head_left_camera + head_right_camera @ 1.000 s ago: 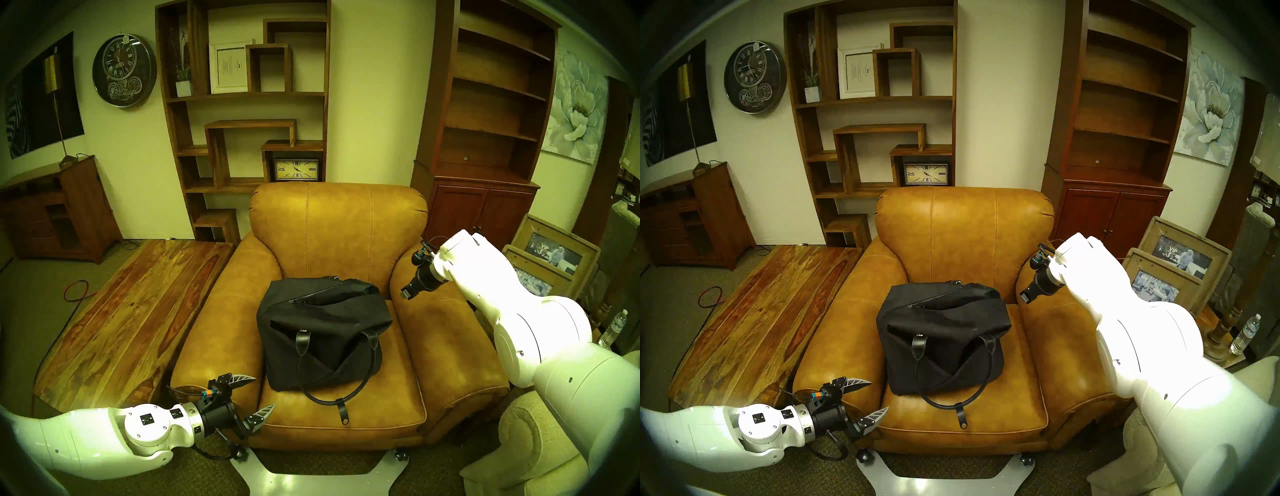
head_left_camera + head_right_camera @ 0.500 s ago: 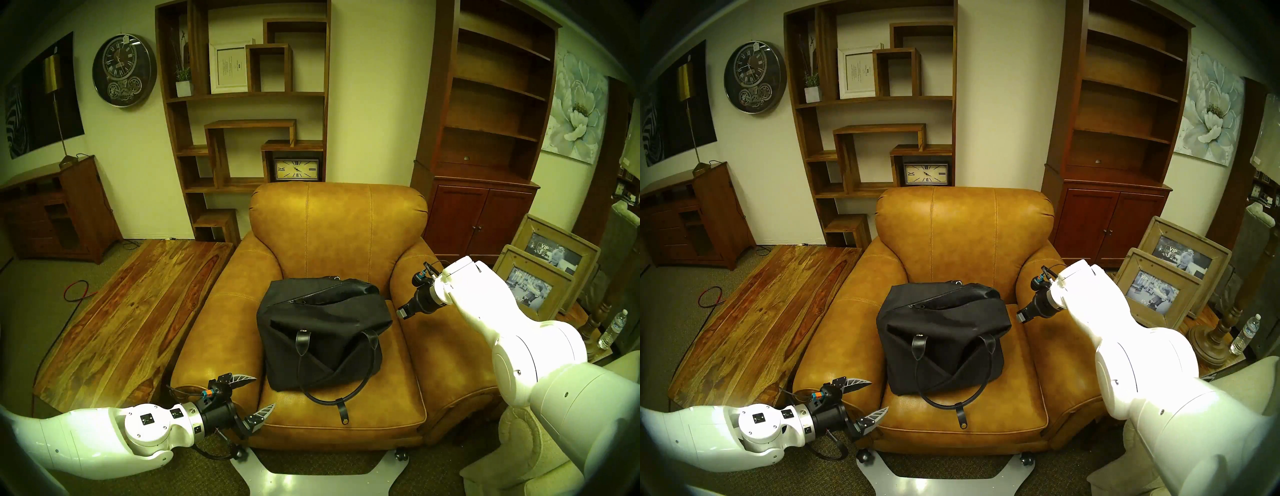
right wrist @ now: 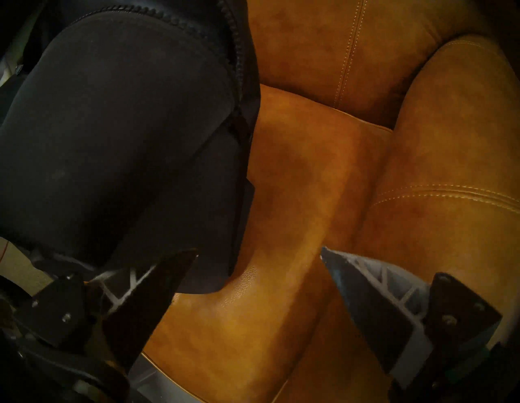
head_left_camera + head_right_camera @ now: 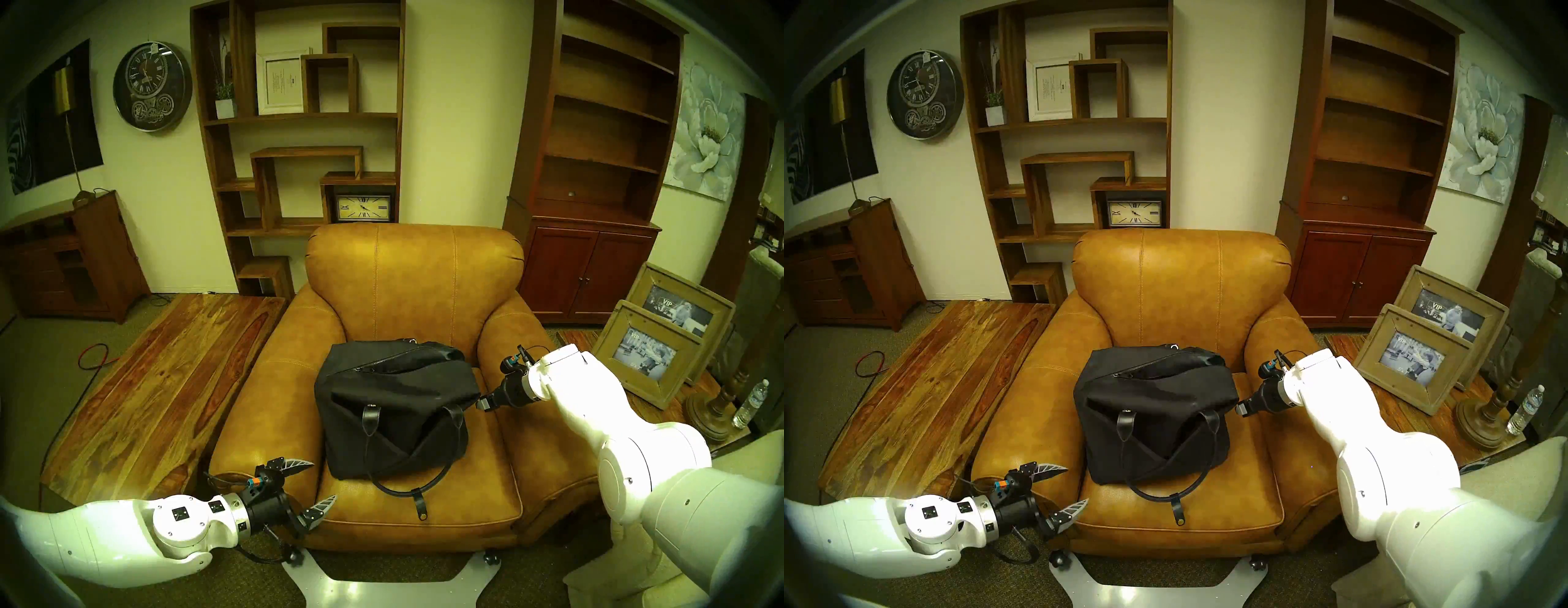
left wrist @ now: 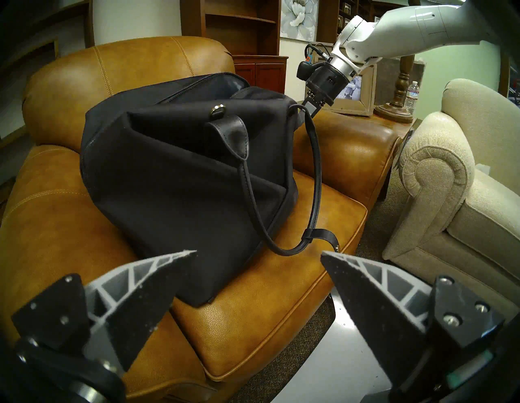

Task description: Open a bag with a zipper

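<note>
A black fabric bag (image 4: pixel 394 395) (image 4: pixel 1153 399) (image 5: pixel 168 168) sits on the seat of a tan leather armchair (image 4: pixel 415 276). The zipper (image 4: pixel 399 358) (image 4: pixel 1153 365) (image 3: pixel 236 56) runs along the bag's top, and the fabric gapes a little beside it. One leather handle (image 4: pixel 407 479) droops onto the seat front. My left gripper (image 4: pixel 324 479) (image 4: pixel 1076 484) (image 5: pixel 259 252) is open and holds nothing. It is at the chair's front left corner, apart from the bag. My right gripper (image 4: pixel 479 403) (image 4: pixel 1241 409) (image 3: pixel 260 251) is open, low at the bag's right end, beside the right armrest.
A long wooden table (image 4: pixel 161 395) stands left of the armchair. On the right are a beige armchair (image 5: pixel 450 183), two framed pictures (image 4: pixel 653 361), a lamp base (image 4: pixel 712 416) and a water bottle (image 4: pixel 751 403). Bookshelves (image 4: pixel 297 127) line the back wall.
My right arm has come down and toward me, from above the right armrest to the bag's right end. The left arm and the bag have not moved.
</note>
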Robot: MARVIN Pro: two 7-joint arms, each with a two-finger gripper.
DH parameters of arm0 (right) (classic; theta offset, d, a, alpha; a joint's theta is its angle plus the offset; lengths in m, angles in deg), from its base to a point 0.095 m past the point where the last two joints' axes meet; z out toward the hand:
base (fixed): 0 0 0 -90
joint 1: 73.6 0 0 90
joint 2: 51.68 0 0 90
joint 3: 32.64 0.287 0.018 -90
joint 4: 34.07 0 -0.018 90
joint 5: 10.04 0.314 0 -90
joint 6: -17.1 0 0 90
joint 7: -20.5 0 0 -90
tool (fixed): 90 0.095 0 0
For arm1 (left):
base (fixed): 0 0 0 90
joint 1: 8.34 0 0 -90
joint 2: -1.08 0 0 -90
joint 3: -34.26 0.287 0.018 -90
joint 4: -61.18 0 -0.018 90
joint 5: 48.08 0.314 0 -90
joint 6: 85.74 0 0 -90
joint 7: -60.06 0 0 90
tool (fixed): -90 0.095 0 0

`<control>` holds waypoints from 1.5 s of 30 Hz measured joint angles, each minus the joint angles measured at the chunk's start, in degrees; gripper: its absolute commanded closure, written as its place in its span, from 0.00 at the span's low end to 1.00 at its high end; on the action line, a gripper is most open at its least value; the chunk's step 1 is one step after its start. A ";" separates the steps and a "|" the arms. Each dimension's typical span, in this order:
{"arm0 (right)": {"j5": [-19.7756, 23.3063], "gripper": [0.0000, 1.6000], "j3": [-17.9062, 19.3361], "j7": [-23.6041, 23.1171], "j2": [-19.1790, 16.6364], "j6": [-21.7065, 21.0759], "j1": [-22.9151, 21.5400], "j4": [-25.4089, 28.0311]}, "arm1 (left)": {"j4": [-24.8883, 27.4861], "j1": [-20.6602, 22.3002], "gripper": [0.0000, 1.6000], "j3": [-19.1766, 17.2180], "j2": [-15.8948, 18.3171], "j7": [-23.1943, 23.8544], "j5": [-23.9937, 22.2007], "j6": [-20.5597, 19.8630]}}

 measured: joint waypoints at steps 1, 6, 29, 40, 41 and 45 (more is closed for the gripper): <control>0.32 0.00 0.39 -0.14 0.04 0.33 0.45 0.25 | 0.00 0.02 0.00 0.02 0.00 0.00 0.00 0.00; 1.30 0.00 1.90 -0.46 0.03 1.48 2.04 1.33 | -0.01 0.07 0.00 0.09 0.00 -0.01 0.00 0.00; 5.34 0.00 9.12 -1.18 -1.29 8.33 9.76 9.65 | -0.05 0.36 0.00 0.40 0.03 -0.09 0.00 0.00; 7.67 0.00 13.82 -1.78 -2.71 12.19 15.22 12.12 | -0.07 0.47 0.00 0.58 0.04 -0.12 0.00 0.00; 8.10 0.00 14.42 -2.07 -2.71 12.84 15.99 12.51 | -0.07 0.49 0.00 0.59 0.04 -0.12 0.00 0.00; 9.14 0.00 15.75 -2.83 -2.39 14.51 17.56 13.73 | -0.07 0.53 0.00 0.64 0.05 -0.13 0.00 0.00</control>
